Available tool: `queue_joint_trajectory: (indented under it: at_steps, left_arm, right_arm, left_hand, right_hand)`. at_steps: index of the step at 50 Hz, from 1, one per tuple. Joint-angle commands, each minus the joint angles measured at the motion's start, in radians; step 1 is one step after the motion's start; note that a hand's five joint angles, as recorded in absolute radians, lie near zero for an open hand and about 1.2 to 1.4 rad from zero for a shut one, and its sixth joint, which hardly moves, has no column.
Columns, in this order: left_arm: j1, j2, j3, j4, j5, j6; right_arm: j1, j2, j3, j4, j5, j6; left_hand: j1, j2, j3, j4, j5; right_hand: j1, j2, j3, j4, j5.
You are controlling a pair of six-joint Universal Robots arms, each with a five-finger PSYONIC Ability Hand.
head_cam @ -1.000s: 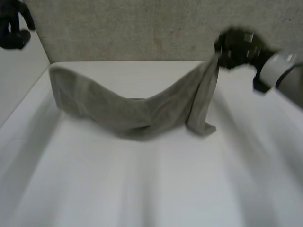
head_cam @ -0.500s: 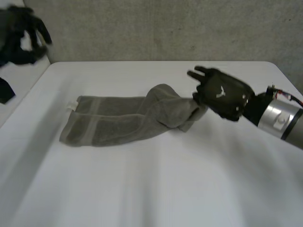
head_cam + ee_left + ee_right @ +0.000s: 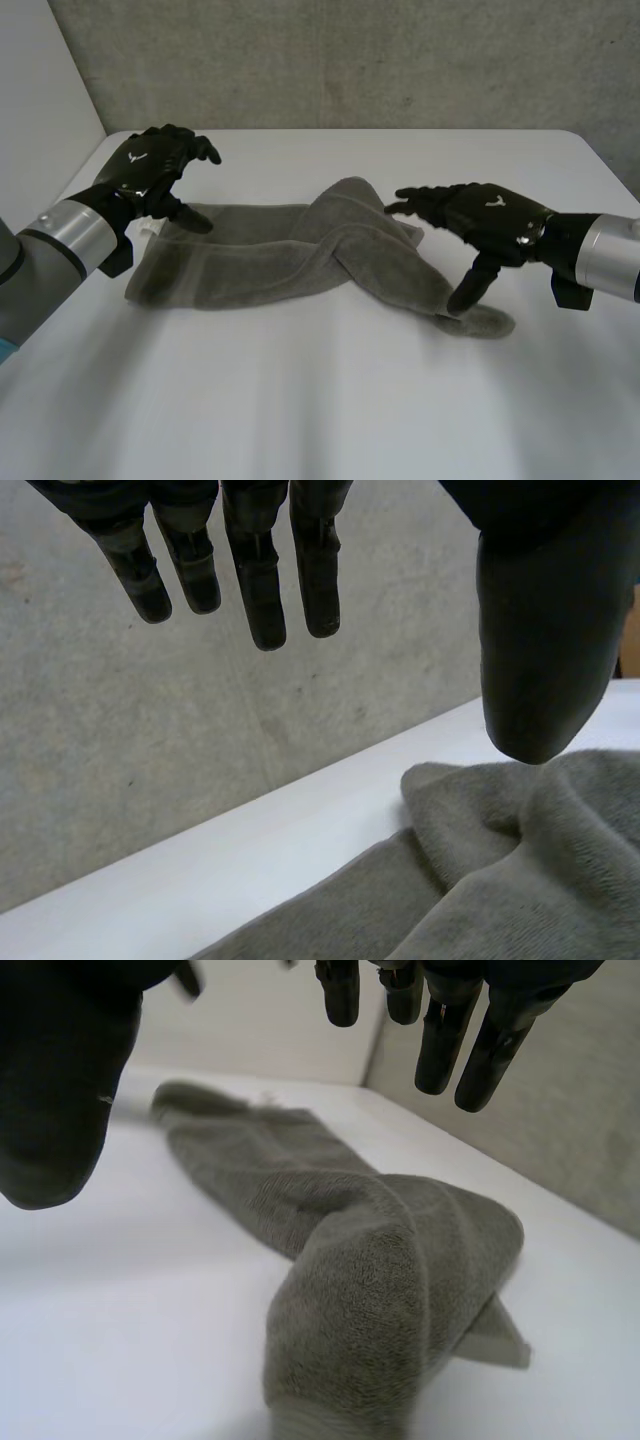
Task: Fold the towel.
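A grey-green towel point(image 3: 300, 260) lies as a long, bunched strip across the white table point(image 3: 320, 410), with a raised twist at its middle. My left hand point(image 3: 150, 170) hovers over the strip's left end, open, its thumb tip close to the cloth. My right hand point(image 3: 490, 220) hangs open above the right end, thumb pointing down at the cloth there. Seen from the left wrist, straight fingers point(image 3: 260, 570) and the thumb stand apart above the towel point(image 3: 520, 880), holding nothing. In the right wrist view the towel point(image 3: 380, 1260) lies under the spread fingers point(image 3: 440, 1030).
A rough grey wall point(image 3: 350, 60) rises behind the table's far edge. A pale panel point(image 3: 40, 100) stands at the left. Bare tabletop stretches in front of the towel and to its right.
My right hand brought the lifted right end of the towel down onto the table and let go of it. My left hand came in from the far left to the left end. Both opened.
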Motion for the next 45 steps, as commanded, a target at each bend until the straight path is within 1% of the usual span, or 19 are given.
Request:
queue_joint_trajectory:
  at_steps: [1,2,3,4,6,7,8,9,10,11,12,14,15,17,18,20,28,36,45]
  left_arm:
    - [0.001,-0.085,0.085,-0.063,-0.032,0.027]
    - [-0.001,-0.11,0.113,-0.092,-0.032,0.033]
    - [-0.001,-0.14,0.146,-0.123,-0.032,0.036]
    - [-0.001,-0.14,0.146,-0.123,-0.032,0.036]
    - [-0.001,-0.198,0.21,-0.19,-0.034,0.039]
    - [-0.001,-0.198,0.21,-0.19,-0.034,0.039]
    - [0.001,-0.228,0.242,-0.227,-0.034,0.039]
    - [0.001,-0.229,0.243,-0.227,-0.034,0.039]
    - [0.001,-0.255,0.27,-0.259,-0.035,0.041]
    - [-0.001,-0.279,0.296,-0.284,-0.035,0.041]
    - [-0.001,-0.279,0.296,-0.284,-0.035,0.041]
    - [0.001,-0.324,0.339,-0.307,-0.035,0.051]
    - [0.001,-0.324,0.339,-0.307,-0.035,0.051]
    - [0.001,-0.362,0.368,-0.313,-0.04,0.076]
    - [0.001,-0.362,0.368,-0.313,-0.04,0.076]
    - [0.001,-0.378,0.379,-0.315,-0.048,0.091]
    - [0.011,-0.46,0.428,-0.324,-0.074,0.191]
    - [0.019,-0.517,0.456,-0.329,-0.077,0.235]
    - [0.021,-0.562,0.479,-0.329,-0.101,0.294]
  right_arm:
    - [0.019,0.003,-0.04,-0.155,0.202,0.379]
    - [0.019,0.003,-0.04,-0.156,0.203,0.379]
    - [0.036,0.006,-0.045,-0.201,0.262,0.425]
    - [0.036,0.006,-0.045,-0.202,0.263,0.425]
    - [0.062,0.038,-0.059,-0.28,0.373,0.473]
    - [0.062,0.039,-0.059,-0.28,0.373,0.473]
    - [0.075,0.071,-0.074,-0.301,0.408,0.476]
    - [0.091,0.103,-0.094,-0.308,0.434,0.474]
    - [0.092,0.103,-0.094,-0.308,0.434,0.474]
    - [0.116,0.139,-0.118,-0.303,0.46,0.473]
    - [0.116,0.14,-0.119,-0.303,0.461,0.473]
    - [0.157,0.215,-0.175,-0.297,0.486,0.473]
    - [0.158,0.215,-0.175,-0.297,0.487,0.473]
    - [0.177,0.284,-0.224,-0.288,0.497,0.473]
    - [0.177,0.284,-0.224,-0.288,0.497,0.473]
    - [0.188,0.337,-0.266,-0.283,0.505,0.473]
    - [0.234,0.434,-0.344,-0.25,0.546,0.448]
    - [0.254,0.465,-0.355,-0.239,0.553,0.381]
    - [0.256,0.464,-0.343,-0.239,0.551,0.376]
  left_hand:
    - [-0.052,-0.03,-0.049,-0.056,0.009]
    - [-0.046,-0.024,-0.049,-0.056,0.014]
    - [-0.04,-0.018,-0.049,-0.056,0.02]
    - [-0.04,-0.018,-0.049,-0.056,0.02]
    - [-0.031,-0.009,-0.049,-0.056,0.029]
    - [-0.031,-0.009,-0.049,-0.056,0.029]
    - [-0.02,0.002,-0.049,-0.056,0.041]
    - [-0.02,0.002,-0.049,-0.056,0.041]
    - [-0.008,0.014,-0.049,-0.056,0.053]
    - [-0.008,0.014,-0.049,-0.056,0.053]
    - [-0.008,0.014,-0.049,-0.056,0.053]
    - [-0.002,0.02,-0.049,-0.056,0.058]
    - [-0.002,0.02,-0.049,-0.056,0.059]
    - [0.018,0.04,-0.049,-0.056,0.079]
    - [0.019,0.041,-0.049,-0.056,0.079]
    - [0.024,0.046,-0.049,-0.056,0.085]
    - [0.121,0.143,-0.049,-0.056,0.182]
    - [0.107,0.129,-0.049,-0.056,0.167]
    - [0.074,0.096,-0.049,-0.056,0.135]
  right_hand:
    - [-0.097,-0.085,-0.041,-0.067,-0.06]
    - [-0.097,-0.085,-0.041,-0.067,-0.06]
    - [-0.097,-0.085,-0.041,-0.067,-0.06]
    - [-0.097,-0.085,-0.041,-0.067,-0.06]
    - [-0.097,-0.085,-0.041,-0.067,-0.06]
    - [-0.097,-0.085,-0.041,-0.067,-0.06]
    - [-0.097,-0.085,-0.041,-0.067,-0.06]
    - [-0.097,-0.085,-0.041,-0.067,-0.06]
    - [-0.097,-0.085,-0.041,-0.067,-0.06]
    - [-0.097,-0.085,-0.041,-0.067,-0.06]
    - [-0.097,-0.085,-0.041,-0.067,-0.06]
    - [-0.097,-0.085,-0.041,-0.067,-0.06]
    - [-0.097,-0.085,-0.041,-0.067,-0.06]
    - [-0.097,-0.085,-0.041,-0.067,-0.06]
    - [-0.097,-0.085,-0.041,-0.067,-0.06]
    - [-0.097,-0.085,-0.041,-0.067,-0.06]
    - [-0.097,-0.085,-0.041,-0.067,-0.06]
    - [-0.097,-0.085,-0.041,-0.067,-0.06]
    - [-0.097,-0.085,-0.041,-0.067,-0.06]
